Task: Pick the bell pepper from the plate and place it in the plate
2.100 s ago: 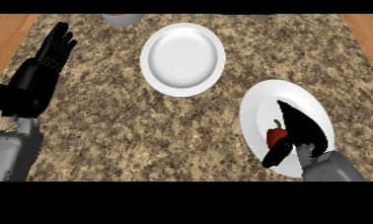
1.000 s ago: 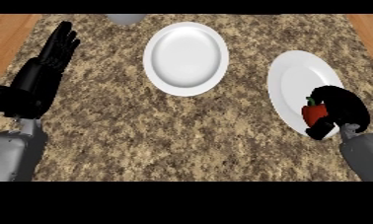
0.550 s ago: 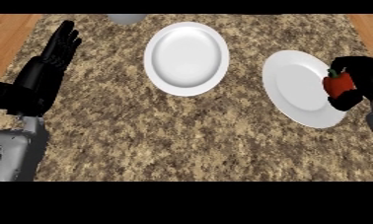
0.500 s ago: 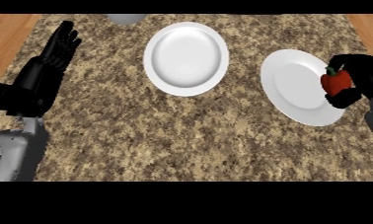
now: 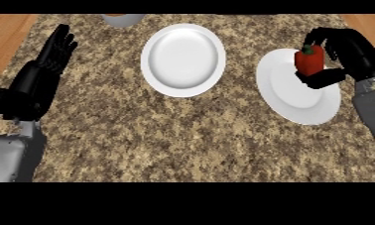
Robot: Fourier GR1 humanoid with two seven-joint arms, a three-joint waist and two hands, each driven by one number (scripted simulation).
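Your right hand (image 5: 345, 55) has its fingers and thumb curled round the red bell pepper (image 5: 309, 60), gripping it upright with the green stem on top, over the outer part of the white plate (image 5: 293, 95) just beneath and inward of that hand. Further inward across the granite counter (image 5: 183, 135) lies a second white plate (image 5: 183, 60) with nothing on it. Your left hand (image 5: 44, 73) rests open at the far side, fingers straight and pointing up.
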